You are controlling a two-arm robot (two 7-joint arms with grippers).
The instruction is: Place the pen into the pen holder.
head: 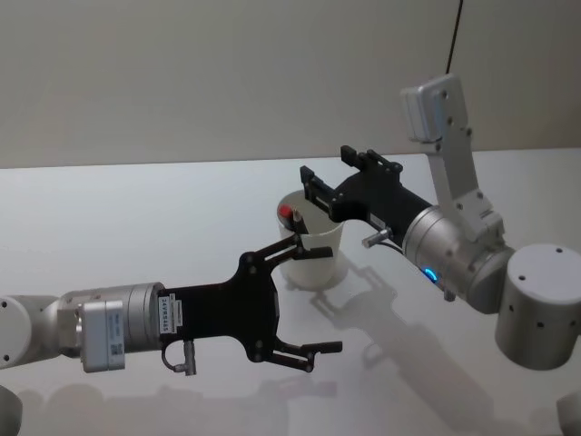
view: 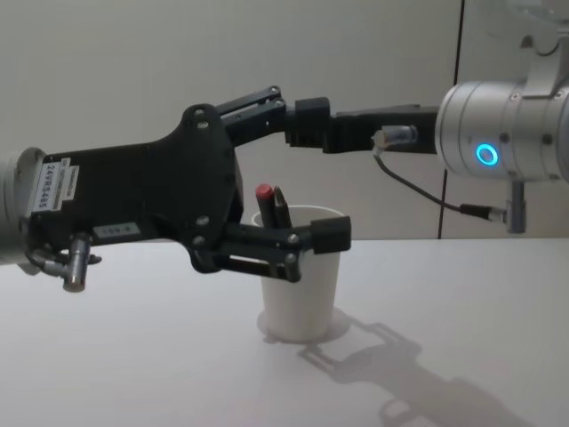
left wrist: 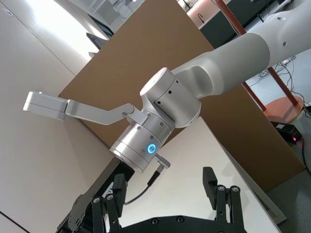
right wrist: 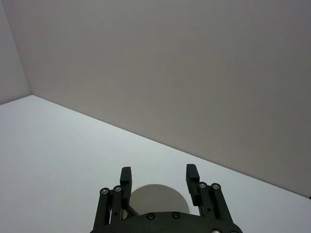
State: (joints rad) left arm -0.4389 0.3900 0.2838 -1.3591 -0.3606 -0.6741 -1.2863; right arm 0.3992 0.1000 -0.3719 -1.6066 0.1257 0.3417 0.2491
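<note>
The cup stands upright on the white table, at centre frame in the head view. The pen is inside it, leaning on the left inner wall, its red end above the rim. The left arm enters from the lower left, held level; the left gripper sits just before the cup with fingers spread wide and nothing between them. The right arm reaches in from the right, level above the cup's far rim; the right gripper also appears parted and empty, though the far fingertip is hard to judge.
</note>
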